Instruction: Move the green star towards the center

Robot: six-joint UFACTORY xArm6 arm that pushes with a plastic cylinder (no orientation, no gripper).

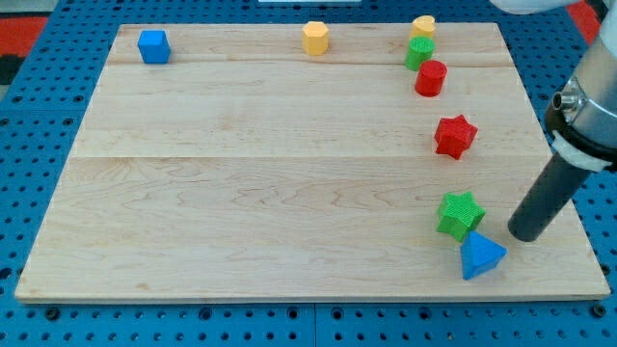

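The green star (460, 214) lies near the view's bottom right of the wooden board (270, 173). A blue triangular block (480, 256) touches it just below and to the right. My tip (525, 234) rests on the board a short way to the right of the green star, not touching it, and above right of the blue triangle. The dark rod rises from the tip towards the view's upper right.
A red star (455, 136) lies above the green star. A red cylinder (430, 78), a green block (419, 53) and a yellow block (423, 26) cluster at the top right. A yellow hexagonal block (315, 39) is at top centre, a blue cube (153, 46) at top left.
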